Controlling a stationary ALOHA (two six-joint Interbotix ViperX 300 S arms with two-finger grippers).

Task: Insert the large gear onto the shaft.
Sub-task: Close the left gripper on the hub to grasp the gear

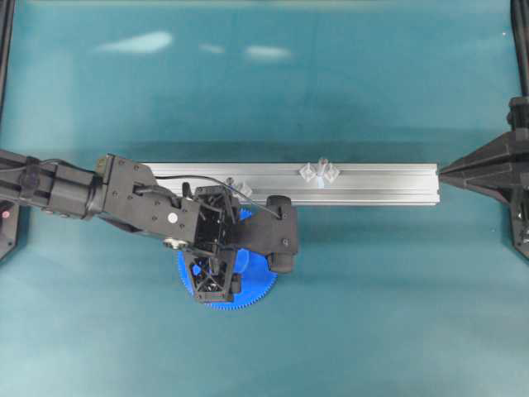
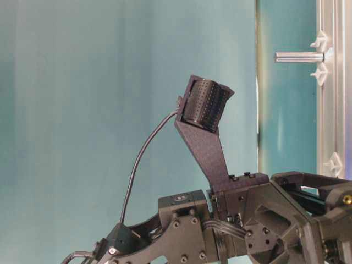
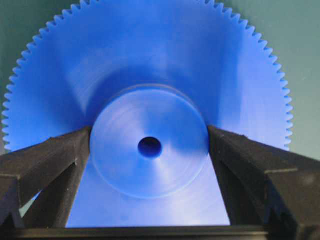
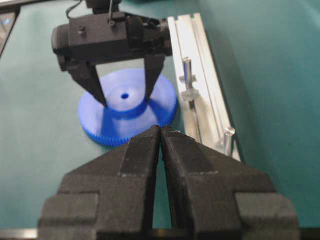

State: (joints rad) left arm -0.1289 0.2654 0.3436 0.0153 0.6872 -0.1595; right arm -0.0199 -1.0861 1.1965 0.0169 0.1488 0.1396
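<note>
- A teal table is filling every view, and no brand, label or readable writing is showing on any of the gear; only a small white dot is visible on the left arm's wrist in the overhead view.
- A long aluminium rail is lying across the middle of the table, just beyond the gear.
- The large gear is lying flat on the table just beside the rail's near edge, left of centre, well apart from the shaft.
- The left gripper is reaching down over the gear, its fingers spread wide and straddling the raised hub; the left wrist view is showing both tips right at the hub's sides, though whether they are pressing cannot be told.
- The right gripper is sitting clenched and empty, fingers pressed together, a detail only its own wrist camera is revealing; overhead, just the arm's dark tip is poking in at the right edge.
- The shaft is standing on the rail between two small translucent brackets; the table-level view is showing its full silvery length.
</note>
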